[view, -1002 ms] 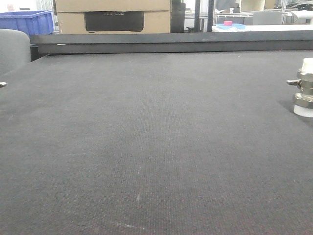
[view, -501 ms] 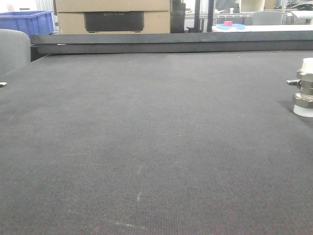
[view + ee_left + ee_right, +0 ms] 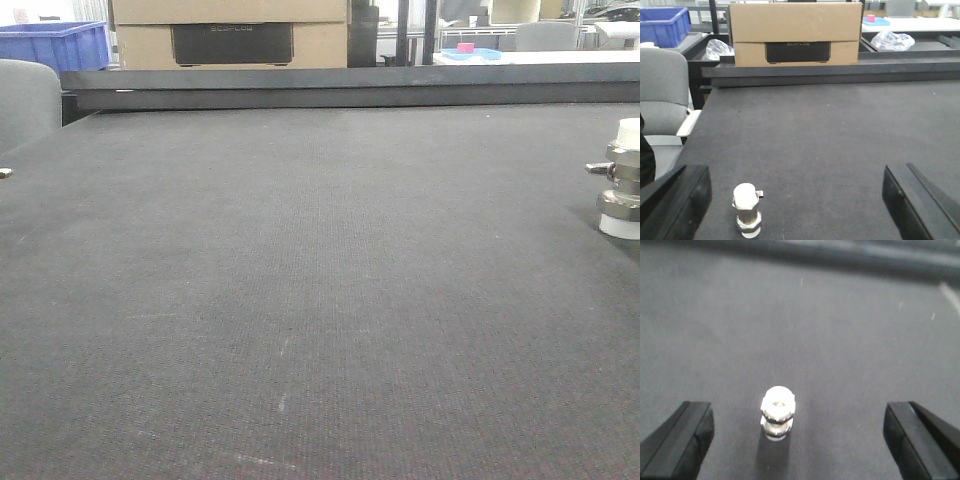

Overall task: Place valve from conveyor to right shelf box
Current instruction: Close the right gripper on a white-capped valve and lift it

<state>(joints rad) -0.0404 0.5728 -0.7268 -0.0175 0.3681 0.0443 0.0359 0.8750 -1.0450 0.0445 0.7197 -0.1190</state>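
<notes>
- The valve (image 3: pixel 622 178) stands upright on the conveyor (image 3: pixel 320 290), at the right edge of the front view; its long axis is vertical, one white cap is up and the other rests on the belt; its short side stem points left
- In the right wrist view the same upright valve (image 3: pixel 777 412) is seen from above, blurred; it stands between the fingers of the right hand (image 3: pixel 797 440), nearer the left one, touching neither
- The right hand is wide open and grips nothing
- The left hand (image 3: pixel 797 210) is also spread wide and empty; a second valve (image 3: pixel 746 210) stands upright just beside its left finger (image 3: pixel 677 200); its stem points right
- A dark rail (image 3: pixel 350 87) edges the far side of the belt; a cardboard box (image 3: pixel 230 35) stands beyond it
</notes>
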